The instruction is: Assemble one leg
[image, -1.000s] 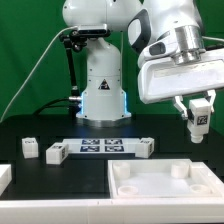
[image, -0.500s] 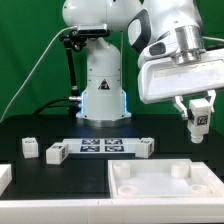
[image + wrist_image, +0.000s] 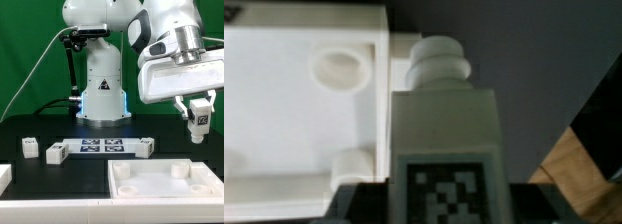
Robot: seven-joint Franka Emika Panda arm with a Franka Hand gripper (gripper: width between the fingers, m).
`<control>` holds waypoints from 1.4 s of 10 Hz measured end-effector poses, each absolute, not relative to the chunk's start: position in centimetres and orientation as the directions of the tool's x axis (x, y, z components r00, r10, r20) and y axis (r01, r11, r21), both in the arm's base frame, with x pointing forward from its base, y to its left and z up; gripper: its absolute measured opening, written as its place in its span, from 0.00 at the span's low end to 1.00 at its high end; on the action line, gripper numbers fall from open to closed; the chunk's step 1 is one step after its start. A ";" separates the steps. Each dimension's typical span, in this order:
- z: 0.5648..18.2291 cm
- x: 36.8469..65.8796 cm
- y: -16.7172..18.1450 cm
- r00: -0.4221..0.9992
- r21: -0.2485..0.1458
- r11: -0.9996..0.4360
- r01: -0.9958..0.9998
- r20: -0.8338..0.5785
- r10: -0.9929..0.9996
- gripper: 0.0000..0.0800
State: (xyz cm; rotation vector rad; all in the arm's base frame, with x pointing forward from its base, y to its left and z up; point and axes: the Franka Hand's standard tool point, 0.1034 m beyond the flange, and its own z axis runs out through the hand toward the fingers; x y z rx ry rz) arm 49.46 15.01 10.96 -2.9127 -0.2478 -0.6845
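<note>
Black table [image 3: 60, 178] w/ green backdrop behind. White panel [image 3: 150, 190] at front, toward exterior view's right; marker board [image 3: 100, 147] mid-table. In the air above panel's far right corner, gripper [image 3: 200, 108] is pinched on the leg [image 3: 200, 122]. Leg's long axis approx vertical, tag faces exterior cam, knobbed tip points down toward the panel, not touching.

Robotics lab, green backdrop [image 3: 20, 45], black table [image 3: 62, 182], tagged marker board [image 3: 103, 147]
</note>
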 end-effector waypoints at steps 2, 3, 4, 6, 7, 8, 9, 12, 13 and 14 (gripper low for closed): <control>11.5 52.2 13.5 0.852 -0.045 -0.967 0.250 0.484 0.197 0.36; 11.6 53.0 13.2 0.845 -0.031 -0.964 0.266 0.489 0.217 0.36; 11.8 53.0 13.3 0.847 -0.029 -0.963 0.270 0.483 0.223 0.36; 11.7 53.0 13.2 0.848 -0.029 -0.963 0.267 0.482 0.220 0.36; 11.7 53.0 13.2 0.848 -0.028 -0.963 0.267 0.482 0.221 0.36; 11.6 53.1 13.1 0.846 -0.021 -0.961 0.277 0.480 0.233 0.36; 11.3 54.7 12.2 0.834 0.006 -0.951 0.309 0.478 0.274 0.36; 10.5 58.8 11.8 0.808 0.034 -0.938 0.346 0.498 0.316 0.36; 10.0 59.5 11.8 0.804 0.037 -0.935 0.352 0.500 0.323 0.36; 9.4 59.8 11.9 0.802 0.035 -0.935 0.353 0.503 0.322 0.36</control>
